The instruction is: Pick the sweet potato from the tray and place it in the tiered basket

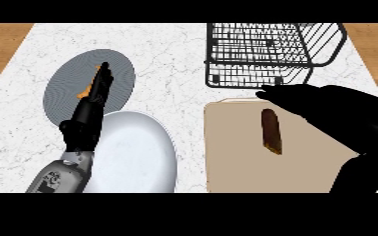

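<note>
A brown sweet potato (pixel 271 131) lies lengthwise on the beige tray (pixel 229 160) at the lower right. My right hand (pixel 325 105) hovers over the tray's far right corner. Its fingers stretch left, open, just beyond the potato's far end and apart from it. The fingertips reach close to the front edge of the black wire tiered basket (pixel 273 50), which stands at the back right. My left hand (pixel 97 87) rests open at the left, fingers straight and pointing away over a grey plate (pixel 70 87).
A white plate (pixel 140 155) sits at the front between my left forearm and the tray. An orange item (pixel 88 87) lies on the grey plate, mostly hidden by my left fingers. The marble counter's wooden edges show at both back corners.
</note>
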